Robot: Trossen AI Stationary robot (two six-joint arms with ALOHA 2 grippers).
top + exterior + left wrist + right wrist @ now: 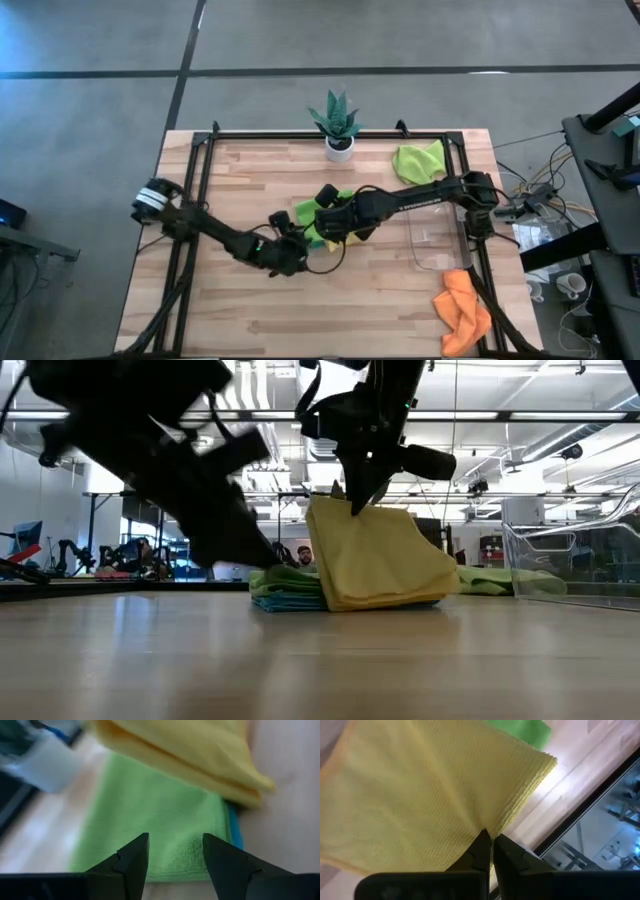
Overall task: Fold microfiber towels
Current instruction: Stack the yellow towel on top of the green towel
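Low view: right gripper (352, 508) has its jaws clamped on the top edge of the yellow towel (380, 555), lifted above the folded green towel (285, 582) and blue towel (290, 602) mid-table. Left gripper (175, 855) hovers beside the stack, jaws part open, empty.

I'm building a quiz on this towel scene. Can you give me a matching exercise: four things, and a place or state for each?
1. yellow towel
2. orange towel
3. left gripper
4. plant

a. open, over the folded green towel
b. table's back edge
c. pinched and lifted by the right gripper
d. crumpled at a front corner

Pairs: 1-c, 2-d, 3-a, 4-b
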